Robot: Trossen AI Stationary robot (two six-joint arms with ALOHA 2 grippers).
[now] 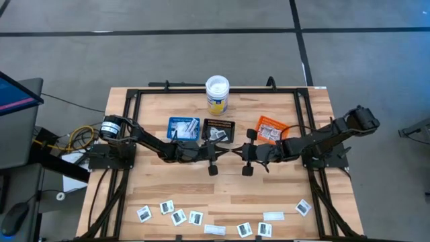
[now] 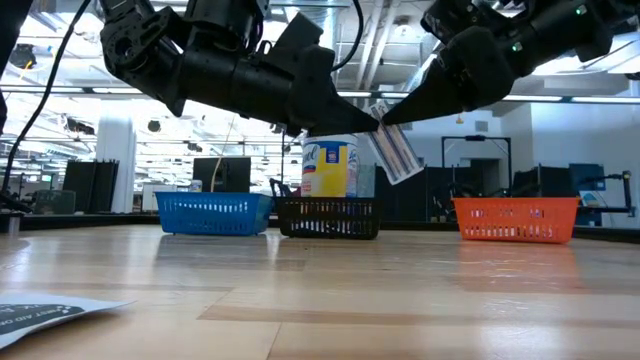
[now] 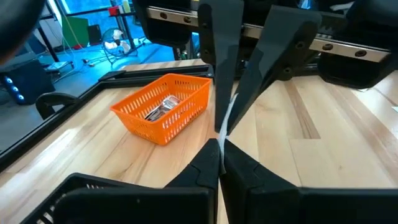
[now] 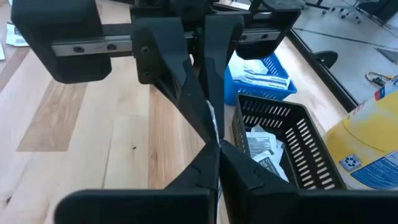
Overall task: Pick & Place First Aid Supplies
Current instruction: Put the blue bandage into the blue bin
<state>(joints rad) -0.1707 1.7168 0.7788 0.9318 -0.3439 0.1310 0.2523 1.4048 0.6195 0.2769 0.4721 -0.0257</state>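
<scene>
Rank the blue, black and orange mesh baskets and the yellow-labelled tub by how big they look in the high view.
1. Blue mesh basket, black mesh basket and orange mesh basket: too alike to rank.
2. White-lidded, yellow-labelled tub: smallest, though seen nearly end-on.

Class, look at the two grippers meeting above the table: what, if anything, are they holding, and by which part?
Both the left gripper and the right gripper are shut on one narrow striped packet, pinching its top end; the rest hangs free.

Above the black basket (image 2: 328, 218), the left claw (image 2: 345, 112) and the right claw (image 2: 392, 118) met tip to tip, both closed on one striped packet (image 2: 397, 152) that hung tilted. The yellow-labelled tub (image 2: 329, 168) stood behind the black basket.
</scene>
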